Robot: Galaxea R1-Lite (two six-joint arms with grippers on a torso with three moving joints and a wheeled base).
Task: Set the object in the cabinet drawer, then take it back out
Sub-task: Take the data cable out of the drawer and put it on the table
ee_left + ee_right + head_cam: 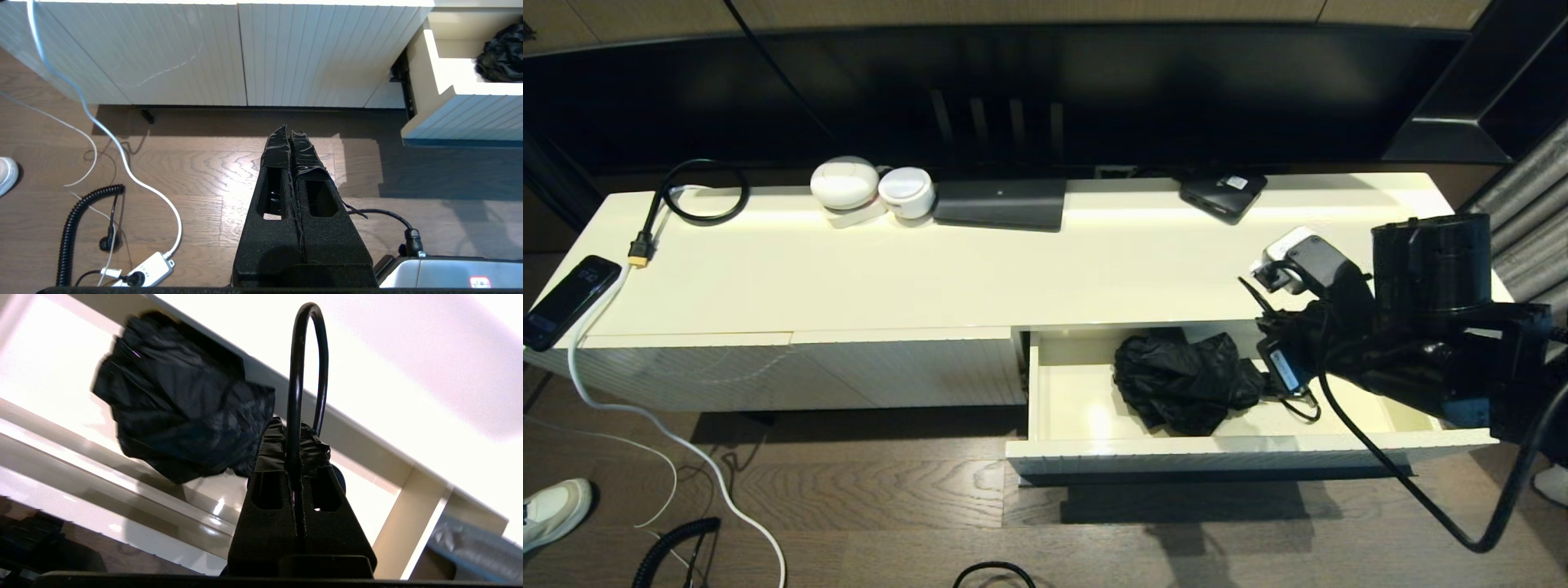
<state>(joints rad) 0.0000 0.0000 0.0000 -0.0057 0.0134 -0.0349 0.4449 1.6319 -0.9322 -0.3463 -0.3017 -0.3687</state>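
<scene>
The cabinet drawer point(1058, 445) stands pulled open on the right of the cream cabinet, also seen in the left wrist view point(449, 118) and the right wrist view point(408, 522). A crumpled black fabric object point(1176, 380) point(179, 412) point(500, 57) lies inside it. A thin black loop point(304, 355) on the object's right side passes between the fingers of my right gripper point(292, 430) point(1278, 367), which is shut on it just over the drawer. My left gripper point(289, 132) is shut on nothing, above the wooden floor in front of the closed fluted panels.
On the cabinet top are a phone point(568, 300), a coiled black cable point(698, 192), two white round devices point(845, 184), a flat black box point(1001, 204) and a small black device point(1223, 194). Cables and a power strip point(149, 269) lie on the floor.
</scene>
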